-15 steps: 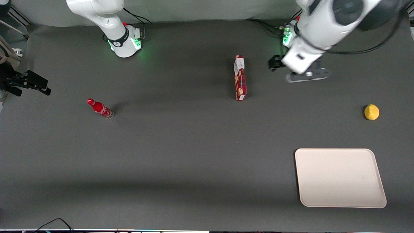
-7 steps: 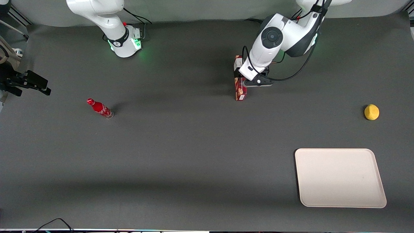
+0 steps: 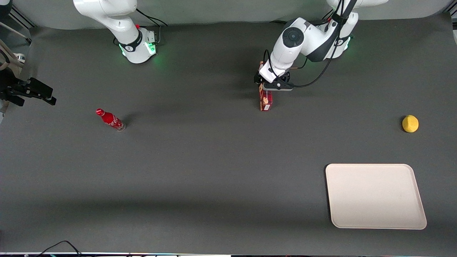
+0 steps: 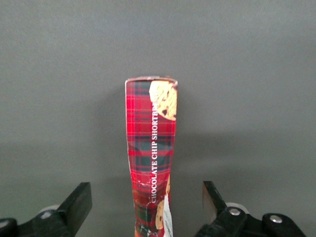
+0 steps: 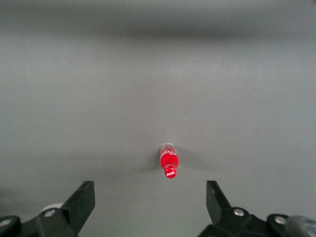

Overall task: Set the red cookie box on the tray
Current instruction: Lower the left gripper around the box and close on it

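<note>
Tray [image 3: 375, 196]: cream-white, flat on the dark table nearest the front camera, toward the working arm's end; nothing lies on it.
Lemon-like yellow fruit [image 3: 410, 123]: farther from the camera than the tray, well apart from it.
Small red bottle [image 3: 110, 119]: toward the parked arm's end of the table, standing alone.
Red cookie box [image 3: 265, 98]: on the table, standing on a long narrow edge, well apart from the tray and farther from the camera; in the wrist view [image 4: 150, 148] its plaid edge runs lengthwise between the fingers.
Gripper [image 3: 268, 82]: directly over the box's farther half, low above it.
Fingers [image 4: 79, 202]: spread wide, one on each side of the box, apparently not touching it.
</note>
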You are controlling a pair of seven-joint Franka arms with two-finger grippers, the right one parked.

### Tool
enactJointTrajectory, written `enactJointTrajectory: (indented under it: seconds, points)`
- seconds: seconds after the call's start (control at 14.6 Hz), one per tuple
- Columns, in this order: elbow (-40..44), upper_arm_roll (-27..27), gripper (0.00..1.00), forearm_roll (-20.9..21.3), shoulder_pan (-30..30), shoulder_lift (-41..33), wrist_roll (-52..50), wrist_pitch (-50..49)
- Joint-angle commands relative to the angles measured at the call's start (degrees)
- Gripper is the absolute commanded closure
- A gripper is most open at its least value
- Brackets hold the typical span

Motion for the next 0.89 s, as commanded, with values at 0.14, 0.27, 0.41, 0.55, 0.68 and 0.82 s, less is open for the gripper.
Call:
enactJointTrajectory:
  seconds: [0.14, 0.27, 0.41, 0.55, 0.68, 0.82]
  points:
    - [-1.52, 0.14, 0.0, 3.16, -1.13, 3.97, -1.7, 5.09]
    - [-2.14, 0.23, 0.0, 4.21, -1.22, 6.68, -2.05, 8.42]
    - [-2.05, 0.32, 0.0, 5.7, -1.31, 8.8, -3.54, 8.88]
    - [-1.96, 0.32, 0.14, 8.51, -1.31, 9.15, -6.52, 8.88]
    - [-1.61, 0.41, 0.39, 11.41, -1.13, 8.89, -10.04, 8.0]
    - [-1.61, 0.41, 0.79, 11.6, -0.96, 8.89, -10.14, 8.09]
